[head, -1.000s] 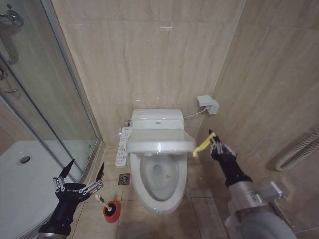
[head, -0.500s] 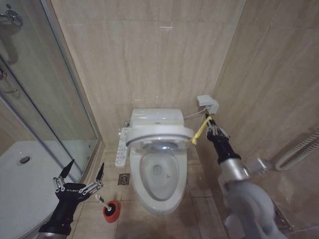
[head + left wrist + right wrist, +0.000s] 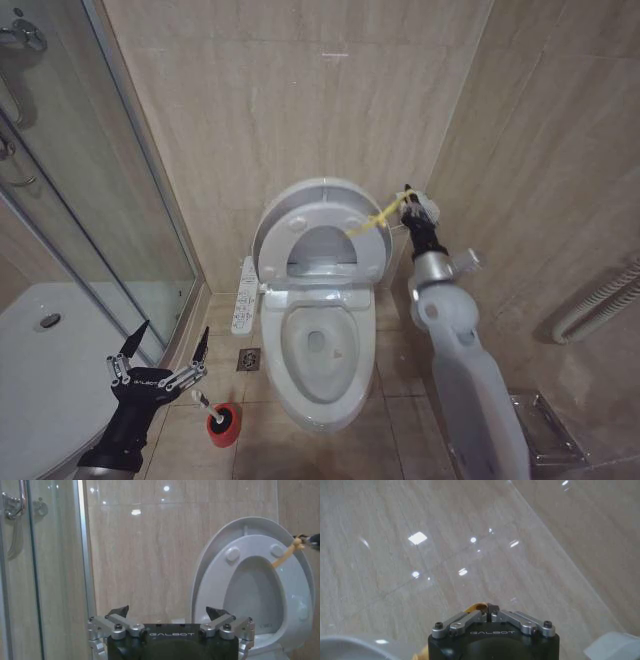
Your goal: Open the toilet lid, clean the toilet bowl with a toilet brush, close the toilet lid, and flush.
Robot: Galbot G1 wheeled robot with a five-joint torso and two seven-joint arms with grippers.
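Lid (image 3: 312, 225) is partway up, seat (image 3: 325, 250) raised with it. My right gripper (image 3: 408, 200) sits at the lid's 3 o'clock, clenched on the yellow tag (image 3: 372, 217) at its rim. Bowl (image 3: 320, 350) is exposed below. My left gripper (image 3: 158, 372) hangs released, low, at the bowl's 9 o'clock. Brush (image 3: 210, 405) stands in its red holder (image 3: 224, 424), at the left gripper's 4 o'clock.

toilet lid (image 3: 318, 203): white | tag (image 3: 372, 217): yellow | brush holder (image 3: 223, 424): red | wall (image 3: 290, 110): beige veined
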